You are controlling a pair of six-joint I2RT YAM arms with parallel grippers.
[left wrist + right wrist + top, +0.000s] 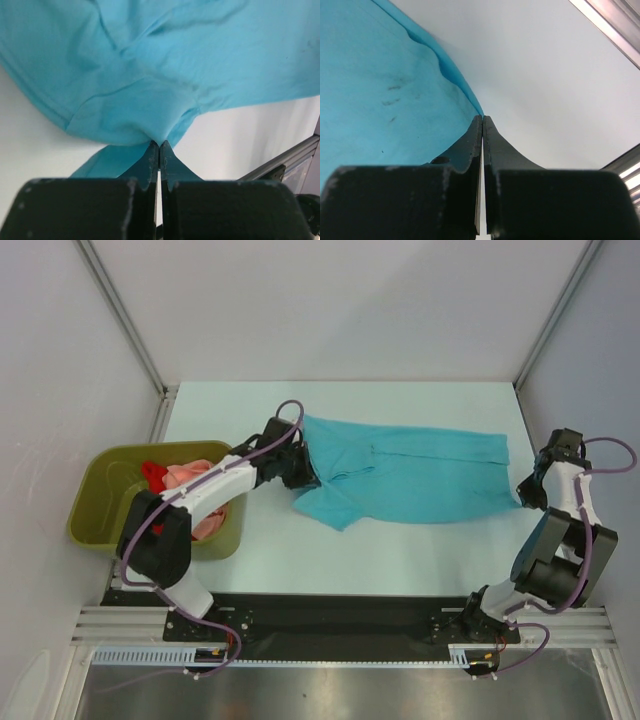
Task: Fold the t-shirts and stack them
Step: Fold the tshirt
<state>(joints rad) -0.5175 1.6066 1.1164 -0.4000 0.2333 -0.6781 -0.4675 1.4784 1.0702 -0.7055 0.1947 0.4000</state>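
The left gripper (159, 144) was pressed together, a bunched fold of the turquoise t-shirt (150, 75) pinched at its tips. The right gripper (483, 117) was likewise closed, and the shirt's hem corner ran into its tips. Between the two, the turquoise t-shirt (420, 472) lay spread across the pale table (400, 550), one sleeve pointing toward the near edge and the left end creased and lifted. At the table's left edge stood an olive-green tub (85, 510) with a salmon-pink t-shirt (190, 477) and a red t-shirt (153, 475) heaped inside. Plain white walls closed in the back and both sides, with aluminium posts (120, 310) rising at the far corners. A slotted metal rail (340, 625) ran along the near edge under the arm bases.
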